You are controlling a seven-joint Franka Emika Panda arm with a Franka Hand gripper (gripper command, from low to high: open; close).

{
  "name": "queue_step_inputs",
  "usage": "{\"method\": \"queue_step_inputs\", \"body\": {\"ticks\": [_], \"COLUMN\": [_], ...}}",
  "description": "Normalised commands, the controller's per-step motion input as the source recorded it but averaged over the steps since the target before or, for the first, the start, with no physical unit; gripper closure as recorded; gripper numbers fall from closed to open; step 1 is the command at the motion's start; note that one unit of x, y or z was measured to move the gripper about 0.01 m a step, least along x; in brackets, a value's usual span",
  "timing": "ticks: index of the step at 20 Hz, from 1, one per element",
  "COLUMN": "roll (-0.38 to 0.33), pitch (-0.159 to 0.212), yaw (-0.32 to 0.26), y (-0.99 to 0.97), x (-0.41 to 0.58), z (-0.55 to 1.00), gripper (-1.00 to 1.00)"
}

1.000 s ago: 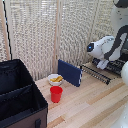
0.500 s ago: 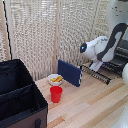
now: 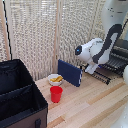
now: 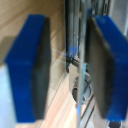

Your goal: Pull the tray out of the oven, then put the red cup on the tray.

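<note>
The gripper (image 4: 67, 60) stands barely open, its two blue pads (image 4: 30, 65) only slightly apart with thin metal bars of the tray (image 4: 80, 55) between them and nothing pinched yet; in the exterior view the arm reaches down at the right toward the tray (image 3: 107, 70), whose ribbed front edge juts from the oven (image 3: 120, 52) at the far right edge of the scene. The first risk, as I judge it, is a poor bite: the bars are thin and sit off-centre between the pads, nearer one than the other, so closing here could catch only a single rod or slip off it when the pull starts; the wrist view is blurred, so how deep the bars sit between the fingers cannot be told. A crooked pull could jam the tray in its runners or drag the light oven forward across the wooden table (image 3: 90, 107). The upright navy board (image 3: 69, 73) stands just left of the tray, and a tray drawn out at a slant might knock it toward the white bowl (image 3: 55, 79); the red cup (image 3: 56, 93) stands nearer and left, just in front of that bowl beside the black bin (image 3: 17, 97), well apart from the tray and untouched.
</note>
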Motion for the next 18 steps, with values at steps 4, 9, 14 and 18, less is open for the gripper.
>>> {"method": "queue_step_inputs", "body": {"ticks": [4,9,14,18], "roll": [0.094,0.028,0.038,0.114], "pitch": [0.008,0.000,0.022,0.017], "yaw": [-0.083,-0.159,-0.167,-0.155], "y": [0.01,0.03,0.01,0.06], "x": [0.181,0.221,0.178,0.263], "z": [0.52,0.83,0.90,0.72], "gripper": [-1.00,-1.00,-1.00,-1.00]}}
